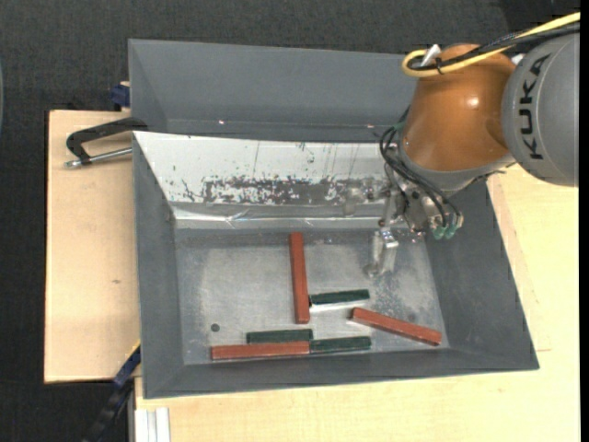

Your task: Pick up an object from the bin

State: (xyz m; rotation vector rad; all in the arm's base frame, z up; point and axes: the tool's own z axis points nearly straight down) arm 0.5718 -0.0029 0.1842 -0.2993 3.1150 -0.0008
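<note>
Setting: grey metal bin (pixel 156 274) on a pale board over dark floor; the far left part of the bin's floor is bare.
Contents: flat bars in red, dark green and white, lying from the near left across the middle to the near right.
Arm: enters from the right, its orange cover (pixel 456 109) above the far right corner.
Gripper (pixel 378 267): low over bare floor at the right, with nothing seen in its grasp; wide or narrow cannot be told.
Nearest things: short green bar (pixel 339 296), just near and left of the gripper; white bar (pixel 329 308) touching that bar's near edge; slanted red bar (pixel 396 327) near of the gripper and apart from it.
Further things: long red bar (pixel 299 279) running far to near, left of the gripper; low red bar (pixel 260 350) along the near wall, with two more green bars beside it.
Step in hand: judged as the approach; no bar is taken yet.
Next move calls for: a small shift to the near side, over one bar alone, crossing its narrow width. The slanted red bar lies freest.
</note>
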